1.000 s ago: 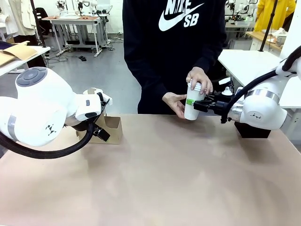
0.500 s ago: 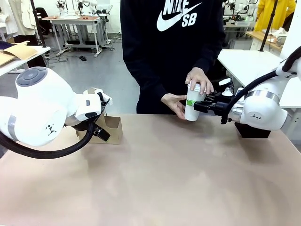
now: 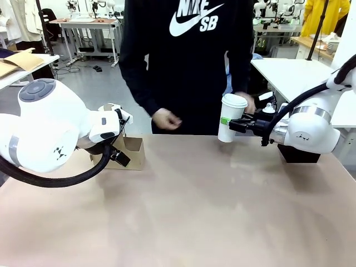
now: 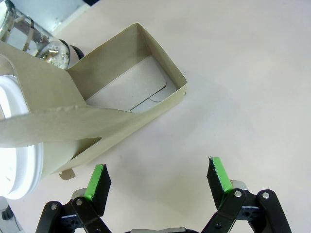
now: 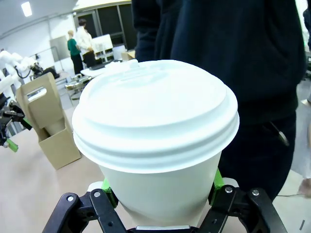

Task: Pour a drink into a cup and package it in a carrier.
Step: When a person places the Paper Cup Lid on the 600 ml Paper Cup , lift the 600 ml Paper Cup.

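The white paper cup [image 3: 230, 123] with its domed lid [image 5: 154, 110] is held upright in the air near the far table edge, and my right gripper [image 3: 230, 124] is shut on its lower half. The person's hands are off it: one hand [image 3: 166, 119] hangs at mid-table, the other [image 3: 248, 103] is behind the cup. The brown cardboard carrier [image 3: 131, 152] sits at the left. Just in front of it, above bare table, my left gripper [image 4: 158, 174] is open. One carrier compartment [image 4: 130, 94] is empty; a white lidded round [image 4: 15, 155] shows under the handle strip. The glass jug [image 4: 30, 35] stands behind.
A black box [image 3: 298, 155] sits on the table under my right arm. The carrier [image 5: 48, 121] also shows far off in the right wrist view. The broad middle and near side of the table [image 3: 194, 211] is bare.
The person has let go of the cup, drawn both hands back and shifted to the left. My right gripper stays shut on the cup; the left arm has not moved.
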`<state>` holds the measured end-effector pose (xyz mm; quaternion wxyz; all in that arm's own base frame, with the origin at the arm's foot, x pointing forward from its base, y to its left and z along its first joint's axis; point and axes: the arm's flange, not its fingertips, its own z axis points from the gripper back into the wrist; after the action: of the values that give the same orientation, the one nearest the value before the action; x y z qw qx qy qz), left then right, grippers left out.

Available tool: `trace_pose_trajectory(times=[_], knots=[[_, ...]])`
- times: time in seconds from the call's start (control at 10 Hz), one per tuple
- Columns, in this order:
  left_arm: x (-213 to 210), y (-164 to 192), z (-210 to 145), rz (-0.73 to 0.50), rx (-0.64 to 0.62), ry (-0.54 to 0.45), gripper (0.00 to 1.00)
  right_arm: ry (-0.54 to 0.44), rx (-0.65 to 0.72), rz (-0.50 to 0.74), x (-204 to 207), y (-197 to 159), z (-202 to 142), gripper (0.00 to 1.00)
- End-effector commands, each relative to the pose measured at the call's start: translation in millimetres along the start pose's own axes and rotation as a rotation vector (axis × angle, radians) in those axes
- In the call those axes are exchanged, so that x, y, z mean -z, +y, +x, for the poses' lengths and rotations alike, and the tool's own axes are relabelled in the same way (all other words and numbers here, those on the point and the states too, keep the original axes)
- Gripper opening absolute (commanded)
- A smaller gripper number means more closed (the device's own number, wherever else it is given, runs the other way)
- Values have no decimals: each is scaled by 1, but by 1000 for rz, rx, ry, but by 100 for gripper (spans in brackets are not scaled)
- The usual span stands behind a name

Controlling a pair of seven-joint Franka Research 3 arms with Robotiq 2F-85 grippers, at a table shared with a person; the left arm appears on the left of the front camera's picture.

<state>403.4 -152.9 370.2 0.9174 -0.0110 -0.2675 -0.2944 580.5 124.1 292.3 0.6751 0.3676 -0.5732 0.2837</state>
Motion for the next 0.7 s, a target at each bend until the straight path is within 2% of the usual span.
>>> trace_pose_trajectory(times=[0.0,0.6], knots=[[0,1,0,-2,-2,-1,100,-17,2,-8,2,2,6,80],[0,1,0,-2,-2,-1,100,-17,2,-8,2,2,6,80]])
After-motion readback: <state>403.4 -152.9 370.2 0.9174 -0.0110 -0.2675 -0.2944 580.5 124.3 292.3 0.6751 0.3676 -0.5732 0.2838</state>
